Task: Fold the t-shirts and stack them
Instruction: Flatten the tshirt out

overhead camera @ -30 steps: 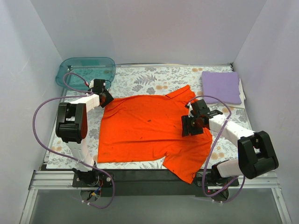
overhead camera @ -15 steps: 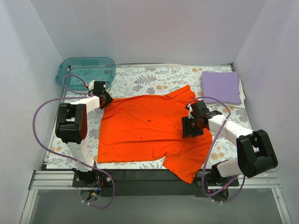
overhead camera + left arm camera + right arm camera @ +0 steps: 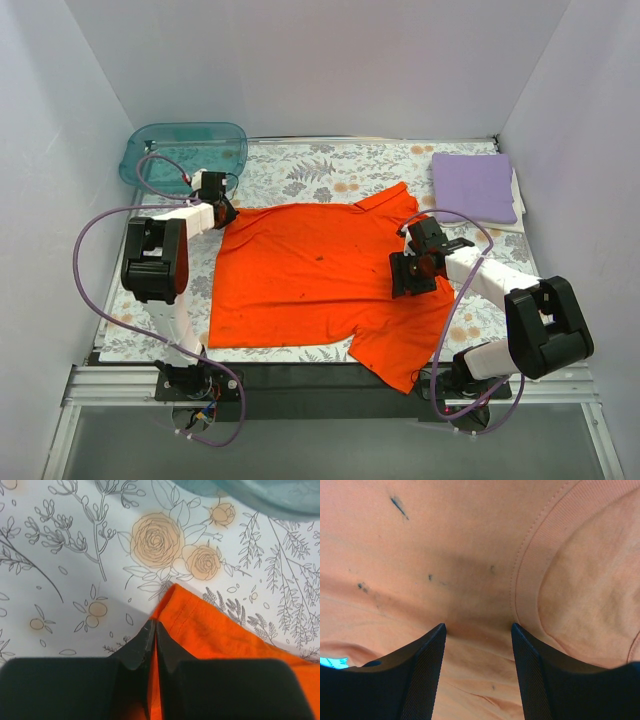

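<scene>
Along the far-left side of the table [image 3: 330,165], left claw [image 3: 151,625]: fingers pinched together on the corner hem of the orange t-shirt [image 3: 320,280], a sliver of cloth showing between them. Right claw [image 3: 478,627]: fingers standing partly apart, tips down at the same shirt just beside its ribbed collar [image 3: 540,542], nothing gripped. Orange t-shirt: spread flat across the middle of the table, one sleeve reaching over the near edge. Lavender t-shirt [image 3: 474,186]: folded, far-right corner, well apart from both claws. Table: white cover printed with grey leaves and pale orange flowers. Teal tub [image 3: 185,150]: far-left corner, just beyond the left claw. Room: plain white walls on three sides.
</scene>
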Controlling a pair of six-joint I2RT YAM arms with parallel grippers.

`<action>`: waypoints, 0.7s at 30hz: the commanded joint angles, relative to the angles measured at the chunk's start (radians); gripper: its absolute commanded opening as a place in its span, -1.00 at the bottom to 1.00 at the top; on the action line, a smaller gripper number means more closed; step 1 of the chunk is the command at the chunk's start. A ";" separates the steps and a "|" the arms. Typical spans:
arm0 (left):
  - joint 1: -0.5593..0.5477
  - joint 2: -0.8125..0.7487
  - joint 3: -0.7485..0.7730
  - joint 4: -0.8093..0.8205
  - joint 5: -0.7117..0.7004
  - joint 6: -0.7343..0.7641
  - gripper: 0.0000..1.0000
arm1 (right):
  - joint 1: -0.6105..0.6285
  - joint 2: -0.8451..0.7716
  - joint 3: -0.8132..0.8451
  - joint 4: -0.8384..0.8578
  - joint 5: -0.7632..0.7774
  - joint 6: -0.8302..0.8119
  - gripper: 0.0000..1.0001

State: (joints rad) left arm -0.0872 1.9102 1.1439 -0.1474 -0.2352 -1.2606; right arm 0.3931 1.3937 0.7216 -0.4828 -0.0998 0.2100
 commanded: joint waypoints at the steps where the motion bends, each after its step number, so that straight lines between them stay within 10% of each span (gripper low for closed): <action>1: 0.003 0.026 0.053 0.029 -0.027 0.041 -0.95 | 0.003 0.007 -0.028 0.007 0.025 0.009 0.05; 21: 0.010 -0.003 0.145 0.075 -0.128 0.076 -1.00 | -0.023 0.002 -0.067 -0.037 0.089 0.049 0.05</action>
State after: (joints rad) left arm -0.0841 1.9766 1.2366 -0.0818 -0.3271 -1.2087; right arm 0.3820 1.3804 0.7029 -0.4633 -0.0753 0.2653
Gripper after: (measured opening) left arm 0.015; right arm 0.521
